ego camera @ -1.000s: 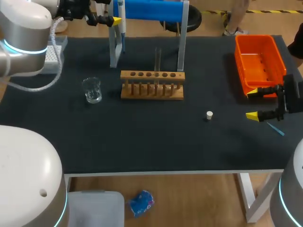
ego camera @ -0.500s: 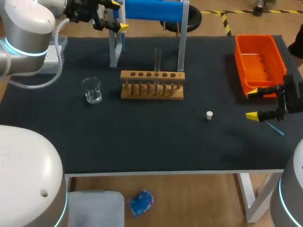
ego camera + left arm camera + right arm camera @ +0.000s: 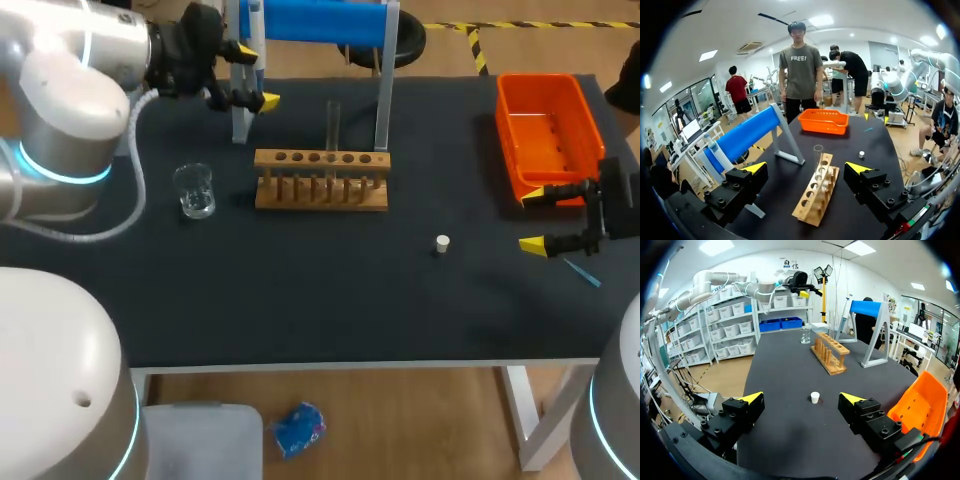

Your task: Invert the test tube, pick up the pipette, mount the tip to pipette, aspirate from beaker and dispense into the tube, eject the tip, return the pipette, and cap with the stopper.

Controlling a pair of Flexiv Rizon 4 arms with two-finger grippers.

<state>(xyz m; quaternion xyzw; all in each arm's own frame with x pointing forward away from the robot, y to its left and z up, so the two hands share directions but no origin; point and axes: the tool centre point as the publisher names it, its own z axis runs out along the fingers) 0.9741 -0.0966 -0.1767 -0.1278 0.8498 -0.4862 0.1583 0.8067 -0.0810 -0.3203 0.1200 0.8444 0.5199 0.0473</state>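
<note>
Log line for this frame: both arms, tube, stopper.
left gripper open by stand | right gripper open, stopper ahead | tube upright in rack, uncapped | tip on table

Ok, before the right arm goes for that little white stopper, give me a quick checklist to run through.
1. Right gripper open and empty: ok.
2. Small white cylindrical stopper lying free on the black table: ok.
3. Clear glass test tube upright in the wooden rack: ok.
4. Left gripper open, empty, apart from the tube: ok.
5. Liquid in the tube: cannot tell.
</note>
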